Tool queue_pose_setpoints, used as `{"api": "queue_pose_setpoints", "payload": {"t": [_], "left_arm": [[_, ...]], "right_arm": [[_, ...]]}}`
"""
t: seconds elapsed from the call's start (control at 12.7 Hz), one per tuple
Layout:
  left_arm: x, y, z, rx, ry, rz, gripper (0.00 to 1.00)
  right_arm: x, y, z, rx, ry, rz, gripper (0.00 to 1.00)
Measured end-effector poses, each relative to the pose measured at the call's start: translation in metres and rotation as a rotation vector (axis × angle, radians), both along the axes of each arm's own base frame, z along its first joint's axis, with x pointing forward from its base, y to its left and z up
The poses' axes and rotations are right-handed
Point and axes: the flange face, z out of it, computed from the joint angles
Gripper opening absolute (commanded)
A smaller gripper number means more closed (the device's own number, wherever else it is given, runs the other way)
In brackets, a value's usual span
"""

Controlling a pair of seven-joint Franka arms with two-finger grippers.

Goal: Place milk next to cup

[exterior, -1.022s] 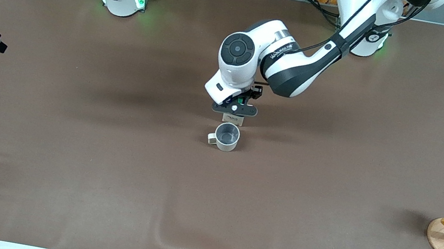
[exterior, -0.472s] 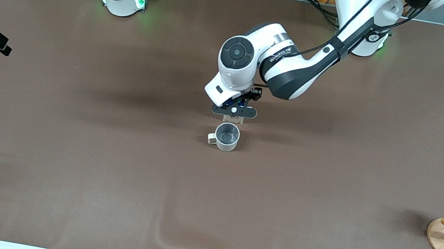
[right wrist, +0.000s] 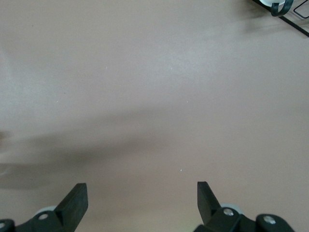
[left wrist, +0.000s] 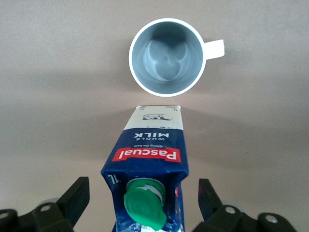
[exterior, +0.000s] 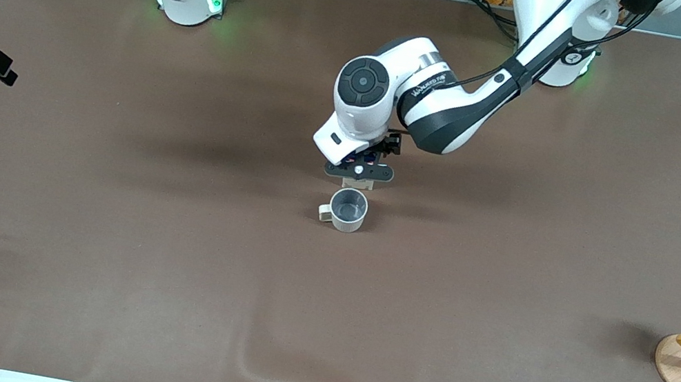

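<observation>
At bench centre: milk carton (left wrist: 147, 166) stands upright just beside ribbed mug (exterior: 347, 210), farther from front camera. Left pincer (left wrist: 143, 203) spread, fingers clear of carton. Placement judged done; retreat left. Right pincer (right wrist: 142, 203) spread, waiting.

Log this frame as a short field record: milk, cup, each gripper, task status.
milk: carton upright on the table, beside the cup, farther from the front camera, a small gap between them
cup: mug upright, mid-table, nothing visible inside
left gripper: open, fingers apart on either side of the milk, not touching it
right gripper: open, holds nothing, over bare table at the right arm's end; arm waits
task status: milk stands next to cup, released
</observation>
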Motion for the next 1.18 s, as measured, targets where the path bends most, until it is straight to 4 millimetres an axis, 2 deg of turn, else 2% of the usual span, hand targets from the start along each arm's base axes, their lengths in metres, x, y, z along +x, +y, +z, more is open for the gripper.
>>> {"api": "queue_pose_setpoints", "payload": {"t": [0.16,0.24,0.39,0.55,0.71,0.87,1.02,1.18], "left_arm": [[-0.001,-0.004,0.018,-0.018,-0.023,0.019,1.00],[-0.002,-0.006,0.034,-0.030,-0.043,0.033,1.00],[-0.007,-0.001,0.075,-0.037,-0.082,0.059,1.00],[-0.002,0.023,0.126,-0.033,-0.127,0.091,1.00],[0.015,0.075,0.181,-0.018,-0.171,0.169,1.00],[0.035,0.139,0.227,0.001,-0.210,0.270,1.00],[0.057,0.200,0.252,0.018,-0.233,0.362,1.00],[0.079,0.252,0.259,0.025,-0.242,0.412,1.00]], "right_arm": [[0.000,0.000,0.000,0.000,0.001,0.000,1.00],[0.000,0.000,-0.001,0.000,0.002,0.000,1.00],[-0.001,0.000,-0.001,0.001,0.007,0.000,1.00],[-0.001,0.000,-0.002,0.001,0.009,0.000,1.00],[-0.001,0.000,-0.002,0.001,0.009,-0.001,1.00],[-0.001,0.000,-0.002,0.001,0.010,-0.001,1.00],[-0.001,0.000,-0.002,0.001,0.010,-0.001,1.00],[-0.001,0.000,-0.003,0.001,0.011,-0.001,1.00]]}}
